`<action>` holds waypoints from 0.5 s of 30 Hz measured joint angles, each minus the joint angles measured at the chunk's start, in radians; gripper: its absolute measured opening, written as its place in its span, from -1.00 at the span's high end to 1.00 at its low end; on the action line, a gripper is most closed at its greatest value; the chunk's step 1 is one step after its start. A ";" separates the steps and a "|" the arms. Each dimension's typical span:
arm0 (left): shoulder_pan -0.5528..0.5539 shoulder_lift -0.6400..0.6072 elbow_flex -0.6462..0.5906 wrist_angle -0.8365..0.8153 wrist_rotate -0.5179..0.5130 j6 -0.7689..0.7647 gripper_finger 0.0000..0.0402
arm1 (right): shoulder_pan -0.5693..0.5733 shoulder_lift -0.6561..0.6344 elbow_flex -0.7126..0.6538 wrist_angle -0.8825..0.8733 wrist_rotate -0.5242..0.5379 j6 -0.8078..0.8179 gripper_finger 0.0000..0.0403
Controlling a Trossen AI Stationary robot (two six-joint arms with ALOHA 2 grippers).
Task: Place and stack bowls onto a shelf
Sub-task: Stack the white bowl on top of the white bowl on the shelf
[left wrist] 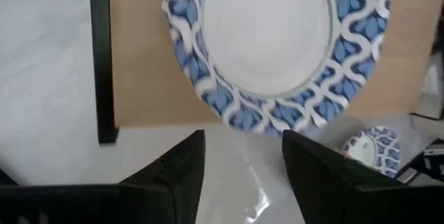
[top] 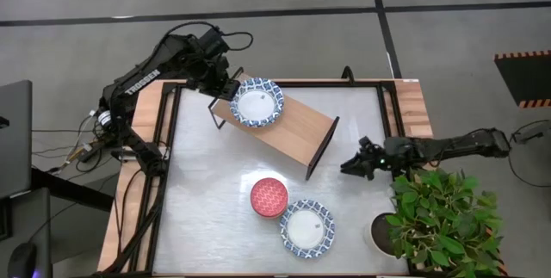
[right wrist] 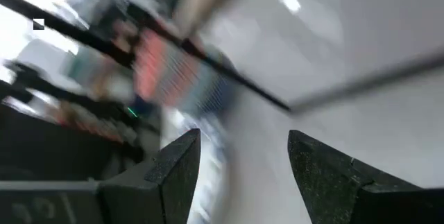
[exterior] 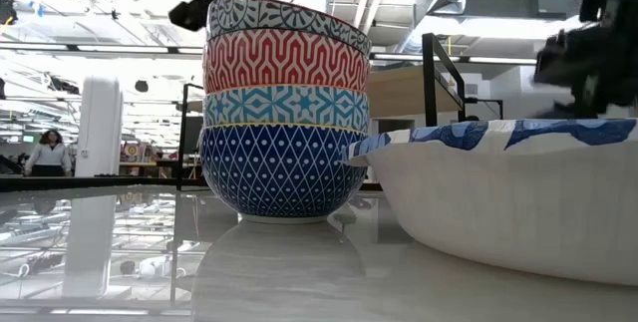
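Note:
A white bowl with a blue patterned rim [top: 256, 103] [left wrist: 277, 44] sits by its base on the left end of the light-wood shelf [top: 297, 130]. My left gripper [top: 220, 86] [left wrist: 243, 156] is open just off that end, with its fingers short of the bowl's rim. On the table nearer the front stand a red-topped bowl [top: 269, 197] and a second white bowl with a blue rim [top: 306, 228]. In the low view the red bowl's outside [exterior: 284, 113] shows grey, red, teal and blue bands. My right gripper [top: 351, 165] [right wrist: 243, 160] is open and hovers right of the shelf's right legs.
A potted green plant [top: 441, 219] stands at the table's near right corner, close under my right arm. The black metal frame [top: 169, 140] edges the table. Bare tabletop [top: 207, 183] lies left of the red bowl. The right half of the shelf board [top: 306, 132] carries nothing.

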 joint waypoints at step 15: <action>-0.137 -0.184 0.000 -0.006 -0.019 -0.112 0.12 | 0.226 0.574 0.261 0.008 -0.043 -0.009 -0.21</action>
